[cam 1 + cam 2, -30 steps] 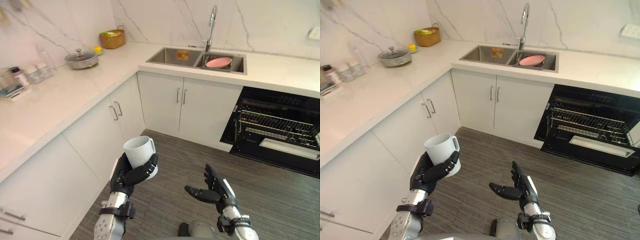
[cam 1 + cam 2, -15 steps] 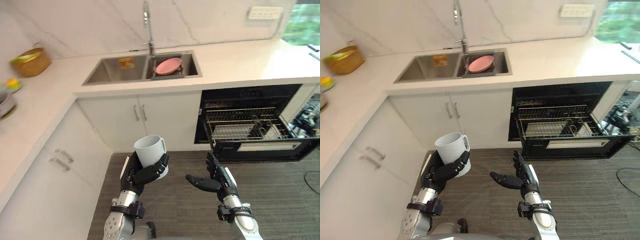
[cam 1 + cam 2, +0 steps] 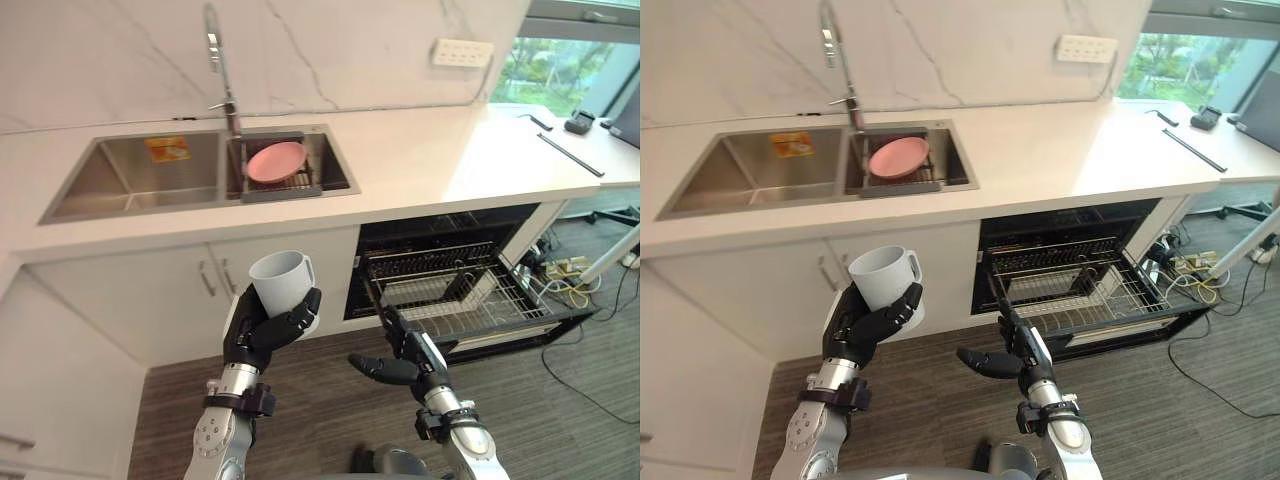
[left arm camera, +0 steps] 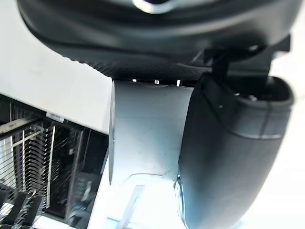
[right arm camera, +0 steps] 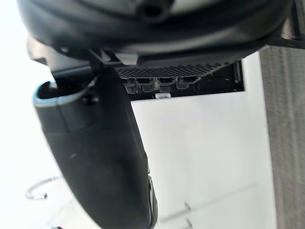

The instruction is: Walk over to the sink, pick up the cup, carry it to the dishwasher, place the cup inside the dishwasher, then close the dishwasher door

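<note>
A white cup [image 3: 281, 283] stands upright in my left hand [image 3: 262, 335], whose fingers curl round its lower half, in front of the white cabinets below the sink [image 3: 120, 180]. The left wrist view shows the cup [image 4: 145, 138] pressed against the palm with the thumb across it. My right hand [image 3: 405, 358] hangs open a little lower, holding nothing. Just behind it the dishwasher [image 3: 450, 290] stands open, its wire rack [image 3: 465, 300] pulled out over the lowered door.
A pink plate [image 3: 275, 160] lies in the sink's right basin under the tap [image 3: 222, 60]. The white counter [image 3: 450, 150] runs right to a window. Cables [image 3: 565, 290] and a chair base lie on the wooden floor at the right.
The camera has swung right: the sink has slid left and the dishwasher now sits nearer the middle. Both hands keep their pose, with the cup still held.
</note>
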You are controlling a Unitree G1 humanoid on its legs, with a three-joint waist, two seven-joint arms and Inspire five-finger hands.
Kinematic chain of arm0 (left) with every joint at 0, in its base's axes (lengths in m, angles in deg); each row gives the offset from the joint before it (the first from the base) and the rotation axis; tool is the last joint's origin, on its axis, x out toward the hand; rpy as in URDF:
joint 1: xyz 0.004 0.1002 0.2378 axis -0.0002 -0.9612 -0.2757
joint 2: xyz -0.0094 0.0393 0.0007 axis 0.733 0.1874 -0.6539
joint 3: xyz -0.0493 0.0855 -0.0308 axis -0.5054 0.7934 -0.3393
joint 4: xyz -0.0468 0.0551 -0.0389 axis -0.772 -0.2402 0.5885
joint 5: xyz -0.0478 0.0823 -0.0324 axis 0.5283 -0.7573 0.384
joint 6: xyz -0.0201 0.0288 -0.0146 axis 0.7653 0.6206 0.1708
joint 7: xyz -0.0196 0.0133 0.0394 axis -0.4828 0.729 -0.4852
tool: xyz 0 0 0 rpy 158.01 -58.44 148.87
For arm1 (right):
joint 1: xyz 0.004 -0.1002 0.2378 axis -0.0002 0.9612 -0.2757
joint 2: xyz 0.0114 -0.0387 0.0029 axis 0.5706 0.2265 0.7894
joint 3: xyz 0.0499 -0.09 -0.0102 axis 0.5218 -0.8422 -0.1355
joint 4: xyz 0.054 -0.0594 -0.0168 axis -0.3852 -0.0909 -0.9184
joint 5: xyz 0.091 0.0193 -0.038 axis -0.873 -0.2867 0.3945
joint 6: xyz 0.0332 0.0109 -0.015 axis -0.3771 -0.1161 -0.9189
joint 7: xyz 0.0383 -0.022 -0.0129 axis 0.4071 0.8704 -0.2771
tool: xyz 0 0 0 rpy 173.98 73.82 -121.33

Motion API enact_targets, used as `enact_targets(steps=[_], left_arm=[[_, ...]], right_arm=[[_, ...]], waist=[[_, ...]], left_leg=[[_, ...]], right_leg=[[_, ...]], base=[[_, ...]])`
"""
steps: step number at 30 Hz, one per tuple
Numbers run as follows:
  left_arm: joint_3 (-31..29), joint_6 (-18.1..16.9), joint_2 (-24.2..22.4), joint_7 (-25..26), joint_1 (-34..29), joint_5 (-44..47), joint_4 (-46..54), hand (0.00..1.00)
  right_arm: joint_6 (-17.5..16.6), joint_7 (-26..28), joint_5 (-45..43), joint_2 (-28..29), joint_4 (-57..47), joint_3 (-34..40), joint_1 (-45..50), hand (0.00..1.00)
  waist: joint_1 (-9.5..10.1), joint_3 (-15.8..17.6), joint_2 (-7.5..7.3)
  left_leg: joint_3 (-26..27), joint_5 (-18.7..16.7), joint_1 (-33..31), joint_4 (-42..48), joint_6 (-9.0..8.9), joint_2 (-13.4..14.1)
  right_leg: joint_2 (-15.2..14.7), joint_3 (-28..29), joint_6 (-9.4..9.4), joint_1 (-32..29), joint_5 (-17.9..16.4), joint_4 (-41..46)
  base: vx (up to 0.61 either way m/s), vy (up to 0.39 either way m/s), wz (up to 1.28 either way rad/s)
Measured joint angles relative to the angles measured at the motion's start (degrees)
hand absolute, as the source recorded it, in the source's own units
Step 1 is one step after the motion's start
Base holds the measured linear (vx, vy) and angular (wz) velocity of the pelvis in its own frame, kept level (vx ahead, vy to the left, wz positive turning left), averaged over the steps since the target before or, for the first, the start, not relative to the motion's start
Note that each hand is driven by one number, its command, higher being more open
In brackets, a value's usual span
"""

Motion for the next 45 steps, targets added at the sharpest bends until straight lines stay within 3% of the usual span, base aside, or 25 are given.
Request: enact_targets(steps=[3,5,7,9,10,13,15,16,17,18,22,25,33,38,45], left_arm=[[1.65,-0.02,-0.8,0.01,1.97,-0.69,-1.85,0.0],[2.11,-0.07,-0.44,0.14,2.07,-0.97,-2.69,0.0],[2.09,-0.29,-0.03,0.23,2.05,-1.16,-2.75,0.0],[2.06,-0.59,-0.36,0.24,2.08,-1.15,-2.72,0.0],[2.08,-0.59,-0.43,0.16,2.04,-1.12,-2.72,0.0],[1.98,-0.6,-0.46,-0.06,2.01,-1.09,-2.71,0.0],[1.88,-0.6,-0.83,-0.23,1.44,-0.94,-2.47,0.0],[1.88,-0.59,-0.92,-0.23,1.13,-0.91,-2.35,0.0],[1.99,-0.52,-1.28,-0.23,-0.02,-0.93,-1.93,0.0],[2.07,-0.49,-1.74,-0.22,-1.0,-0.95,-1.6,0.0],[2.2,-0.25,-0.85,-0.04,-0.56,-0.97,-0.96,0.0],[3.21,-0.27,0.15,0.16,1.31,-1.1,-0.9,0.0],[3.25,-0.54,1.52,1.42,4.86,-1.22,-0.87,0.0],[3.1,-0.56,1.5,1.74,5.19,-3.76,0.86,0.0],[0.56,-2.44,1.14,6.45,9.63,-10.56,3.49,0.0]], right_arm=[[0.43,-1.23,-0.05,-0.2,0.07,2.16,-0.44,1.0],[0.56,-1.73,-0.1,-0.41,0.31,2.22,-0.38,1.0],[0.55,-1.65,-0.09,-1.08,0.29,2.17,-0.29,1.0],[0.54,-1.65,-0.08,-1.33,0.07,2.21,-0.37,1.0],[0.53,-1.63,-0.13,-1.32,-0.03,2.24,-0.37,1.0],[0.53,-1.62,-0.13,-1.27,-0.09,2.08,-0.51,1.0],[0.55,-1.68,-0.1,-0.9,-0.1,1.61,-1.31,1.0],[0.55,-1.7,-0.09,-0.85,-0.1,1.44,-1.47,1.0],[0.55,-1.77,-0.09,-0.86,-0.11,0.5,-1.7,1.0],[0.54,-1.82,-0.06,-1.1,-0.15,-0.02,-1.62,1.0],[0.7,-1.83,-0.04,1.33,-0.51,-0.26,-0.85,1.0],[0.56,-1.95,-0.09,1.3,-0.49,0.42,-0.51,1.0],[0.12,-3.42,-0.08,2.43,-0.87,0.35,-0.37,1.0],[-0.15,-3.96,-0.28,2.46,-6.27,1.01,1.47,1.0],[-0.98,-0.37,-4.55,3.26,-14.86,2.06,3.21,1.0]], waist=[[-0.49,1.73,-0.27],[-0.58,1.96,-0.42],[-0.05,2.02,0.59],[0.25,1.62,1.2],[0.25,1.74,1.0],[1.22,1.54,0.94],[1.83,1.41,0.85],[1.86,1.4,0.86],[2.19,1.2,1.19],[2.5,0.73,2.0],[1.58,-0.08,0.37],[0.93,-0.05,0.33],[0.88,0.02,0.04],[0.48,0.24,-0.43],[0.0,0.13,-0.97]], left_leg=[[-0.25,1.36,-1.34,4.2,-0.76,0.45],[-0.27,1.76,-5.17,16.13,-1.5,2.67],[-0.7,4.53,-11.74,33.1,-3.9,8.1],[-0.15,1.26,-14.58,36.25,-4.04,9.04],[0.33,-1.08,-15.33,33.84,-3.32,8.27],[-0.64,-3.21,-15.81,22.54,-2.13,5.08],[-7.01,-2.94,-17.47,11.51,-2.04,0.31],[-8.28,-2.59,-17.82,10.08,-2.32,-0.38],[-11.11,0.47,-18.0,5.85,-2.44,-1.85],[-10.79,7.03,-16.97,3.26,-2.17,-1.77],[-6.95,7.98,-13.65,-2.18,-0.07,-4.77],[-6.42,8.43,-10.74,-5.15,0.62,-6.74],[-5.66,8.43,-10.35,-6.15,0.83,-6.61],[-4.1,8.3,-10.34,-5.86,0.83,-5.84],[-1.61,7.5,-9.61,-5.15,0.75,-5.53]], right_leg=[[-0.18,0.1,-0.01,0.23,-3.3,2.18],[0.31,0.18,0.23,2.72,-5.2,0.49],[3.25,0.48,0.31,7.38,-5.1,-4.61],[3.99,0.71,-0.11,9.64,-4.79,-7.0],[3.98,1.15,-0.4,10.71,-4.55,-7.98],[3.95,3.22,-0.36,12.11,-3.57,-9.87],[3.34,6.21,0.7,12.28,-2.33,-11.86],[3.15,6.79,0.95,12.28,-2.15,-12.1],[2.85,8.84,2.23,12.27,-1.59,-12.35],[3.22,10.67,3.69,12.12,-1.12,-12.32],[1.0,13.65,6.65,12.86,0.67,-15.45],[-0.43,14.18,8.03,15.44,1.56,-18.16],[0.15,15.16,7.85,16.11,3.58,-21.78],[1.13,16.6,7.41,16.33,4.94,-23.65],[2.18,19.19,7.36,16.33,5.7,-24.04]], base=[[0.19,-0.125,-0.05],[0.12,-0.126,-0.07],[0.13,-0.069,-0.19],[0.13,0.012,-0.19],[0.12,0.039,-0.16],[0.12,0.083,-0.33],[0.15,0.159,-0.51],[0.11,0.161,-0.66],[0.12,0.176,-0.8],[0.15,0.208,-0.96],[0.16,0.213,-0.4],[0.09,0.177,-0.06],[-0.02,0.018,-0.08],[-0.04,-0.046,-0.18],[-0.02,-0.02,-0.17]])
